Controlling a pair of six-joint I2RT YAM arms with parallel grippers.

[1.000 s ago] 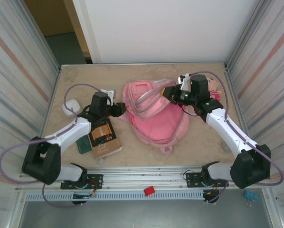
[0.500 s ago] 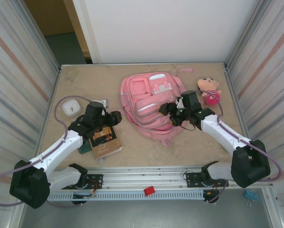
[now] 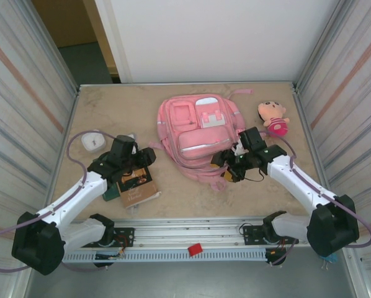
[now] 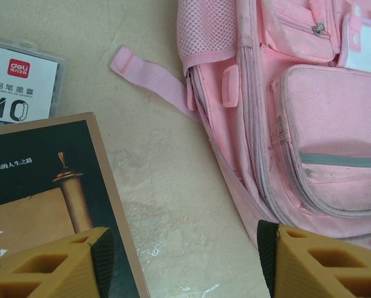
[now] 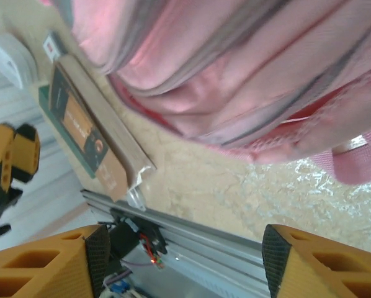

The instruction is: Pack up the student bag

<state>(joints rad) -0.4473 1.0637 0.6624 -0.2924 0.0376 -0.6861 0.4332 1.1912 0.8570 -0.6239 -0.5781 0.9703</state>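
Note:
The student bag (image 3: 198, 131) is a large pink backpack lying flat, front pockets up, in the middle of the table. My left gripper (image 3: 150, 156) hovers open just left of the bag's lower left side, above bare table between a dark book (image 4: 43, 180) and the bag (image 4: 309, 124). In the left wrist view the left gripper (image 4: 185, 264) has nothing between its fingers. My right gripper (image 3: 224, 166) stands open at the bag's near right corner. In the right wrist view the right gripper (image 5: 184, 261) is empty, below the bag's bottom edge (image 5: 235, 68).
A stack of books (image 3: 134, 183) lies near the left arm. A white pen box (image 4: 21, 84) lies beyond it. A white rounded case (image 3: 93, 141) sits far left. A small doll (image 3: 272, 118) lies at the back right. A loose pink strap (image 4: 151, 77) trails left of the bag.
The bag, held up and folded a second ago, now lies flat. My right gripper opened, let go of it and moved toward the near edge. My left gripper drew back slightly.

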